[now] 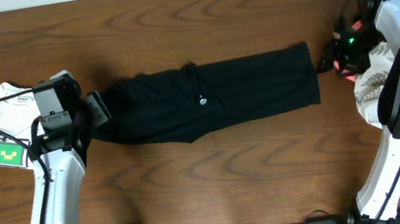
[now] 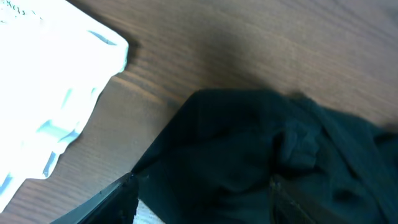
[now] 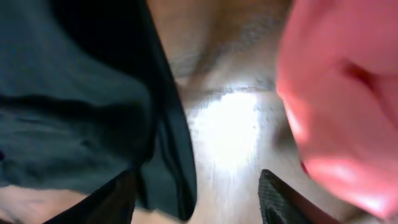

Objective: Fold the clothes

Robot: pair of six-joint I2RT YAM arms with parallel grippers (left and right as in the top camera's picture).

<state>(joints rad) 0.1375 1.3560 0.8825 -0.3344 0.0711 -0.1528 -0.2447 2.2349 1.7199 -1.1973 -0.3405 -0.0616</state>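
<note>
Black garment [image 1: 244, 89] lies flat mid-surface [image 1: 197, 200], long axis 9-to-3, 1 layer folded over itself, small white logo [image 1: 203, 100] near its middle. Left gripper [image 1: 96, 110] sits at the garment's 9 o'clock end, released: fingers part open, cloth on the table below them, not pinched. Right gripper [image 1: 326, 63] is at the 3 o'clock end, also released: fingers apart, bare wood between them, garment edge beside 1 finger. White item [image 1: 11, 100] further out at 9, patterned cloth [image 1: 368, 91] further out at 3.
</note>
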